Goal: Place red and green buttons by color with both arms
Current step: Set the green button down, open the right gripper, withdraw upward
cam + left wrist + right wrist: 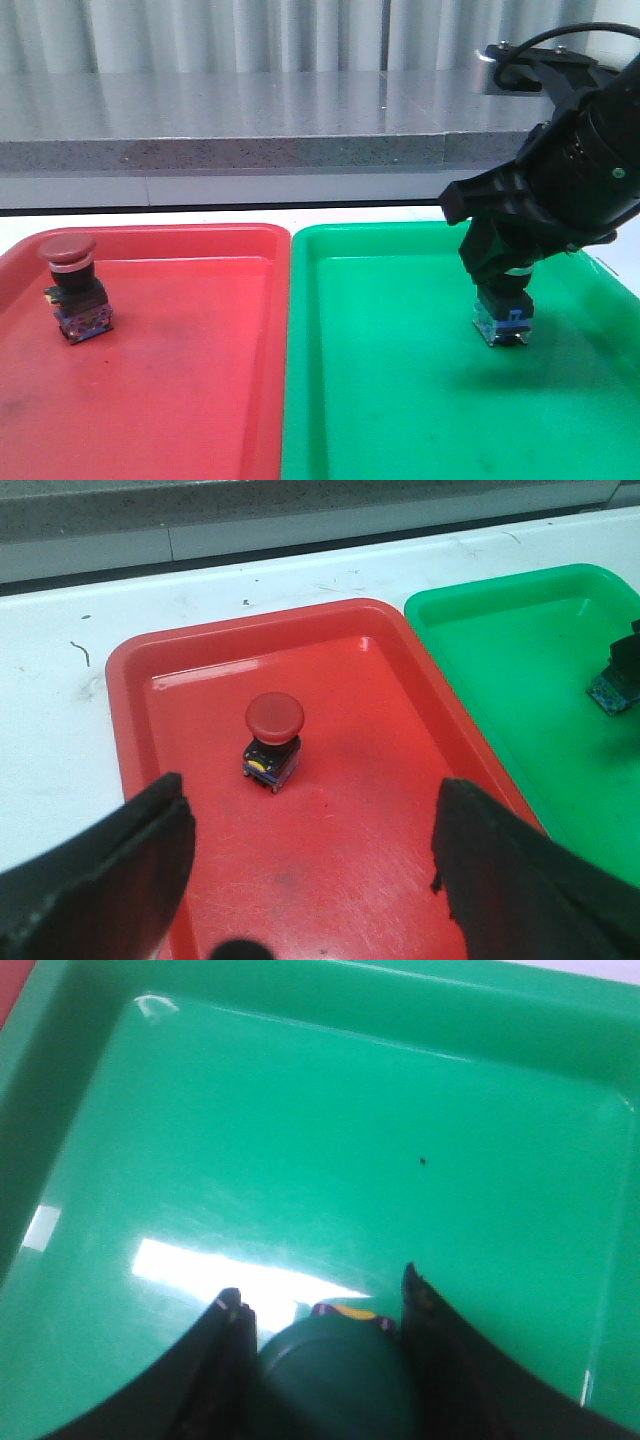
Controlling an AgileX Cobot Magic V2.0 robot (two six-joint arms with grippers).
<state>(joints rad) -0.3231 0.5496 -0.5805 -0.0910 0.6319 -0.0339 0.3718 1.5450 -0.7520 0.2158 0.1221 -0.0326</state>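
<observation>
the red button (72,285) is already set upright in the red tray (200,400), and the left gripper (310,880) is spread wide above it, holding nothing. the green button (335,1375) is clamped in the right gripper (503,300) down in the green tray (400,400) — release is judged next. its cap is hidden in the front view.

Sat side by side on a white table (60,730), nearly touching: a red tray (200,400) on the left and a green tray (400,420) on the right, a grey stone ledge (250,130) and pale curtain (250,35) behind.
</observation>
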